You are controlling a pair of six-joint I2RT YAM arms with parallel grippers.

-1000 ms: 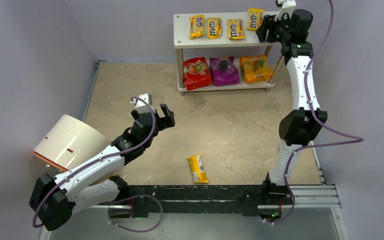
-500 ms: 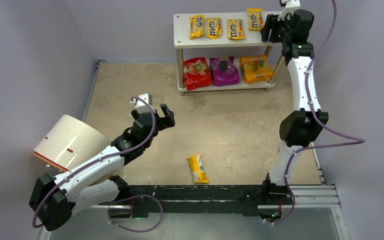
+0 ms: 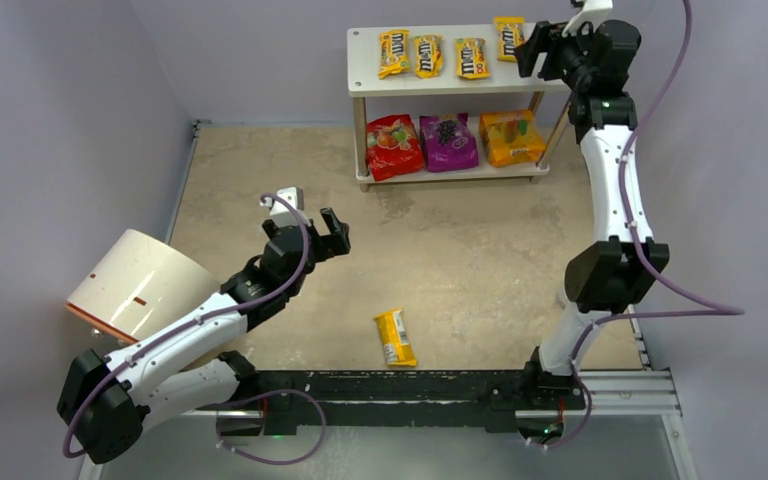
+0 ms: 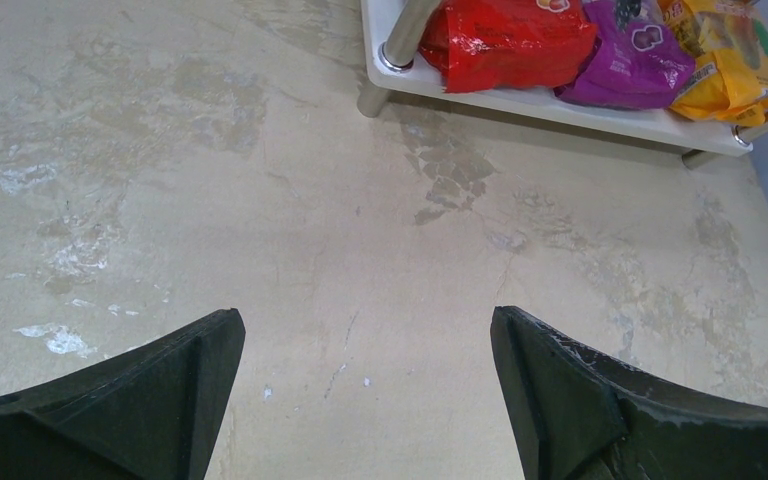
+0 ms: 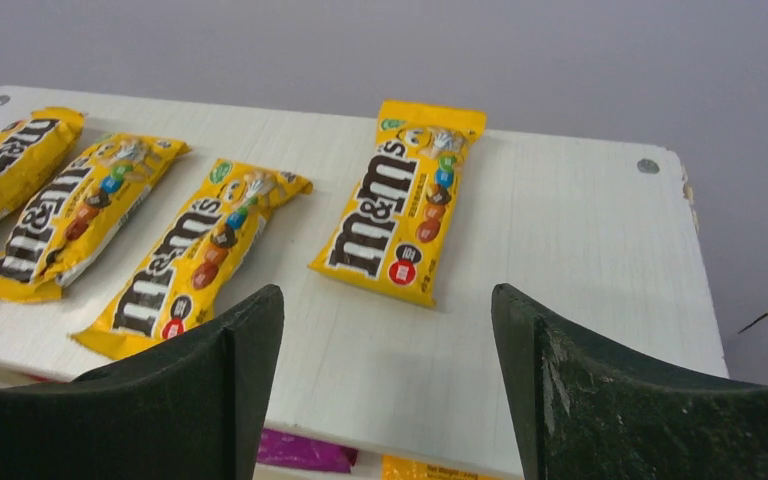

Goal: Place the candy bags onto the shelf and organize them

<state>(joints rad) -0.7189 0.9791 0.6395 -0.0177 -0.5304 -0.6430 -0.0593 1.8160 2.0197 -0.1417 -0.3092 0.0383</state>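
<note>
One yellow packet waits on the table

The packet [image 3: 395,337] lies flat near the front edge, its long side running near to far, a bit tilted. It looks light, soft and crinkly, so pinch across its middle. Over the shelf [image 3: 364,60] top, the right gripper [image 5: 385,300] has its jaws apart and holds nothing. So does the left gripper [image 4: 365,318].

Soft, even light is falling from overhead across all three views, bright without harshness. Shadows on the table [image 3: 460,240] are showing faint and soft-edged. Glare is glinting off the red pouch [image 4: 505,40] at twelve o'clock in the left wrist view. The dark fingers [image 4: 110,410] at six o'clock there are losing detail, slightly soft.
</note>
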